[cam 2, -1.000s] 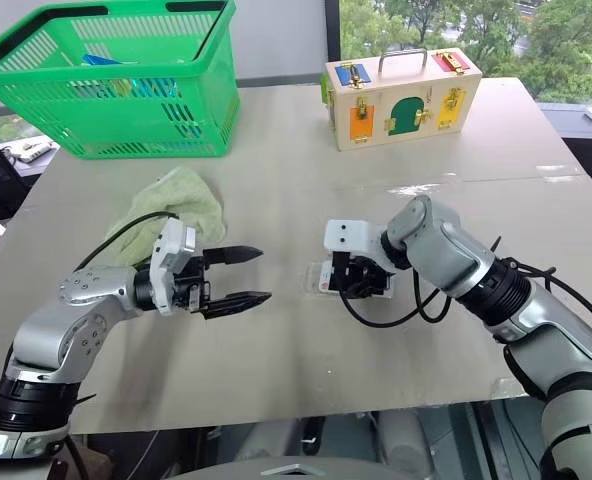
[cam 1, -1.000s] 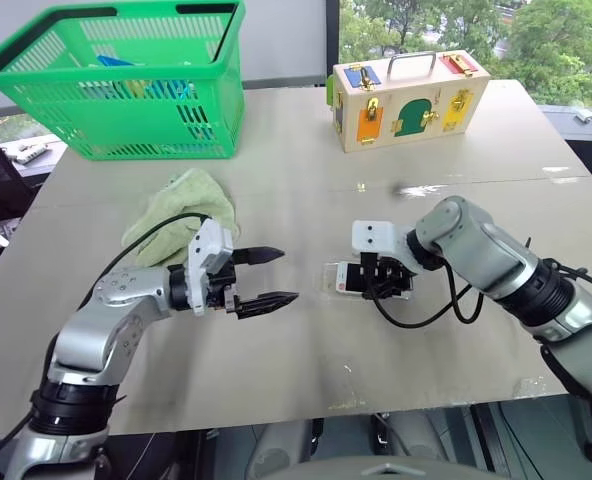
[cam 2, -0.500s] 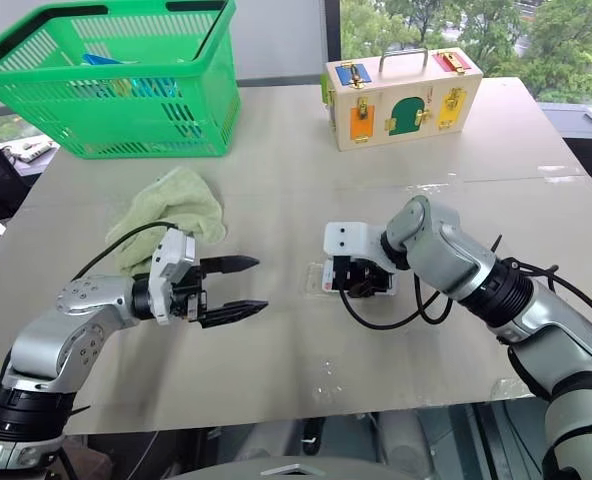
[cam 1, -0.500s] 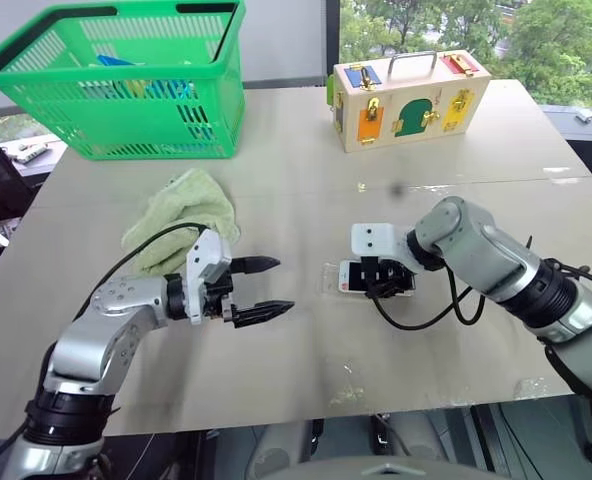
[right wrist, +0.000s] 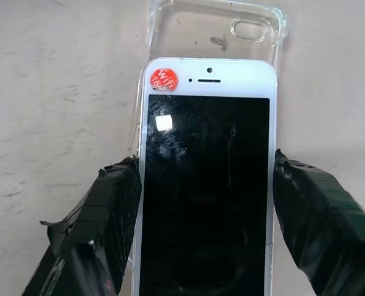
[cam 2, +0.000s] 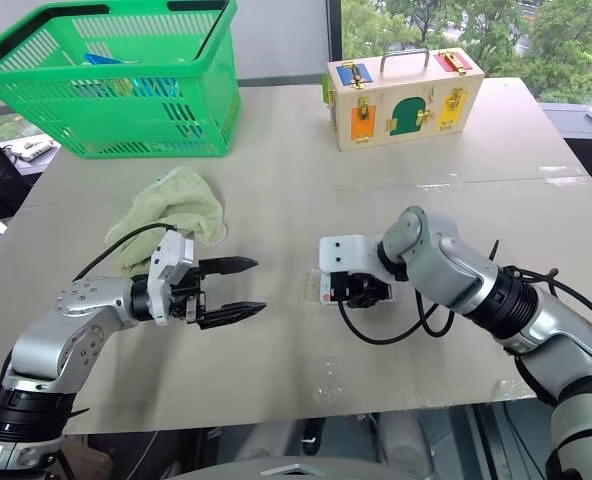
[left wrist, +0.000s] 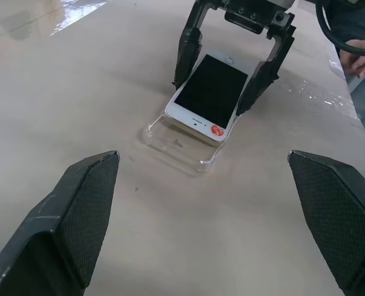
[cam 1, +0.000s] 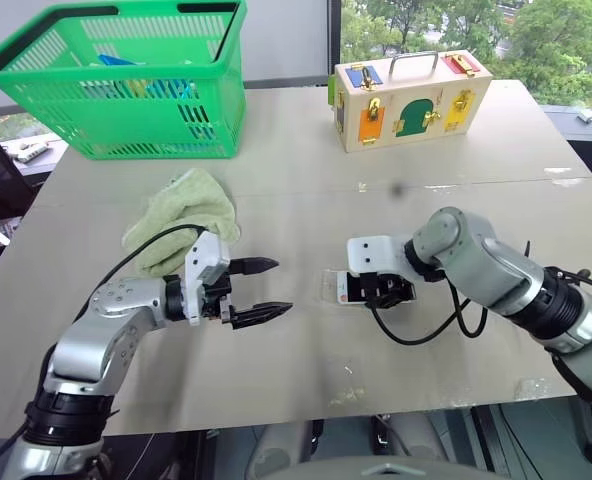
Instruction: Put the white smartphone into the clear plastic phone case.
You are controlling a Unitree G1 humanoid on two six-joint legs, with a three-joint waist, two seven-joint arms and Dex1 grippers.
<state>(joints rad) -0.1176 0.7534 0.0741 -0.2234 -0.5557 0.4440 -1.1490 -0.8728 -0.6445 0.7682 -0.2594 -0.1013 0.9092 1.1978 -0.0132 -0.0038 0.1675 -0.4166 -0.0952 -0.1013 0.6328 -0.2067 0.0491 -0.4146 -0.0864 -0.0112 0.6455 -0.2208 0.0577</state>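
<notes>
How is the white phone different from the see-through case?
The white smartphone is solid with a black screen; the clear plastic phone case is transparent. The smartphone is held between the right gripper fingers and tilted; the case lies flat on the table, partly under it. Both are rounded rectangles, the case slightly bigger.

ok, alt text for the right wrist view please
The right gripper holds a white phone by its long edges, screen up, over a clear case lying on a beige table. The phone's end with a red sticker overlaps the case, whose camera cutout end is uncovered.
</notes>
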